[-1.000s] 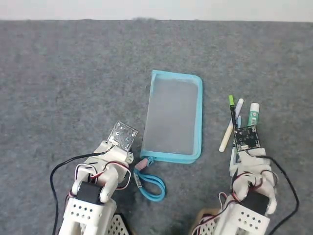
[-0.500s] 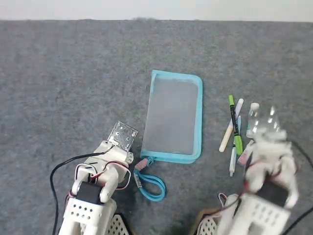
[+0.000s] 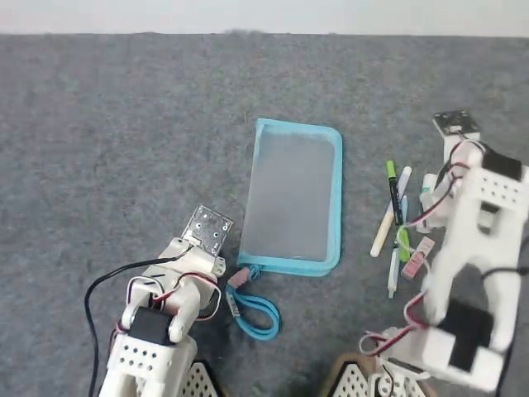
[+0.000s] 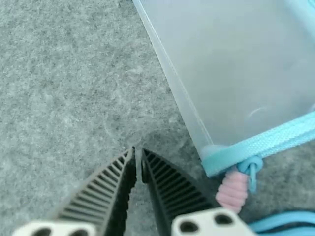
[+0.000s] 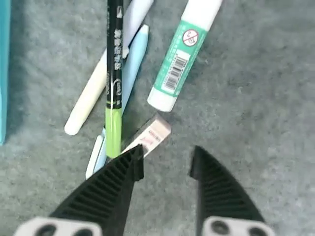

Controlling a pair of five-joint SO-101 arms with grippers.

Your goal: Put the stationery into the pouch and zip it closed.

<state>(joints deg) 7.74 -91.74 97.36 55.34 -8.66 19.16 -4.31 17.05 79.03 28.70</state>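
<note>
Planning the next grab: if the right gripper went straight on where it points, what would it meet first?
Likely the small pink-and-white eraser just ahead of the right gripper, then the green-and-white glue stick; depth is unclear.

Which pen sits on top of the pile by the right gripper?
The black-and-green marker: it lies across both the cream pen and the pale blue pen, which lie under it.

This is a robotics test bench, very much a lab setup: a surface (image 3: pixel 116 124) covered in grey felt and a plain pale wall (image 3: pixel 264 15) behind. On it stand a white plastic left arm (image 3: pixel 157 327) and right arm (image 3: pixel 475 248), with bare servos, loose black cables (image 3: pixel 88 302) and perforated base plates (image 3: pixel 198 382).
</note>
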